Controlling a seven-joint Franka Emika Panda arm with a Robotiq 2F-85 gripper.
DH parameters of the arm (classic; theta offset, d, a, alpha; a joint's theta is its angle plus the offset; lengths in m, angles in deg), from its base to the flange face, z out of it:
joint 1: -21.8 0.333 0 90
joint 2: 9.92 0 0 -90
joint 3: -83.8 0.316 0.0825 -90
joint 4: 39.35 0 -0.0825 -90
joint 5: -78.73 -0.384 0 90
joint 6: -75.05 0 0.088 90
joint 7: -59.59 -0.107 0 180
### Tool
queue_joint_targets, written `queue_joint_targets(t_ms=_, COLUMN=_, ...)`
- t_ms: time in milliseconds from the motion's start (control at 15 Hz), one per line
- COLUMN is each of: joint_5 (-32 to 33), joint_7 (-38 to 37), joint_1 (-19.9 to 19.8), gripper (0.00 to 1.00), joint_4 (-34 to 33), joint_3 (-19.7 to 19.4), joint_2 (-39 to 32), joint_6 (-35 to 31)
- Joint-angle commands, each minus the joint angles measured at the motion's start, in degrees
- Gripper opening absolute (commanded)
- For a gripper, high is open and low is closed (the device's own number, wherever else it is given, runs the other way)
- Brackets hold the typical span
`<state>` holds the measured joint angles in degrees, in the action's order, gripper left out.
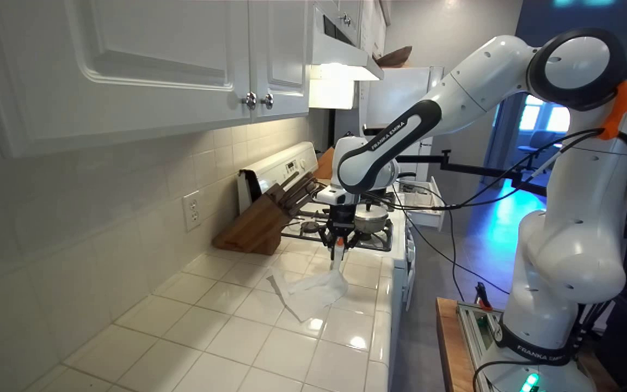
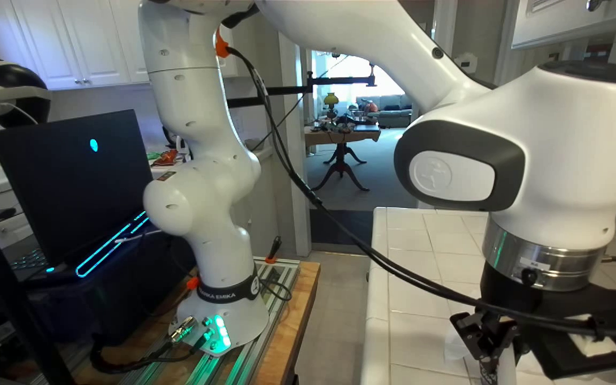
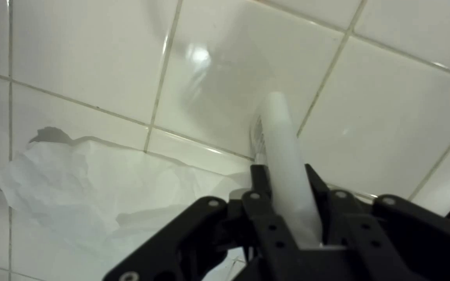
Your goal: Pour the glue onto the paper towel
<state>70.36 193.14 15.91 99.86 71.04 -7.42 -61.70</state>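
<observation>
Your fingers (image 3: 261, 181) pinch glue bottle (image 3: 290, 168), orange top (image 1: 340, 242) up, likely against spilling before you tip it; towel (image 3: 72, 187) just beside, presumably to catch pour.

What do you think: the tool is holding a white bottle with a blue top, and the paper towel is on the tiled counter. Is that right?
Nearly: the top is orange, not blue, as an exterior view shows. The tool is holding the white bottle, and the paper towel is on the tiled counter.
</observation>
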Motion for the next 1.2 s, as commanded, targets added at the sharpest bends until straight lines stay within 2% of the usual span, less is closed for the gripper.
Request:
queue_joint_targets(t_ms=0, joint_5=-1.52, joint_7=2.09, joint_1=-1.55, gripper=0.06, joint_4=-1.26, joint_3=0.21, joint_2=-2.65, joint_6=0.65)
queue_joint_targets(t_ms=600, joint_5=0.77, joint_7=-0.20, joint_1=-1.72, gripper=0.07, joint_4=-1.09, joint_3=0.45, joint_2=-2.82, joint_6=-0.33)
queue_joint_targets(t_ms=1133, joint_5=-5.81, joint_7=3.64, joint_1=-1.49, gripper=0.06, joint_4=-2.09, joint_3=0.34, joint_2=-3.02, joint_6=3.09)
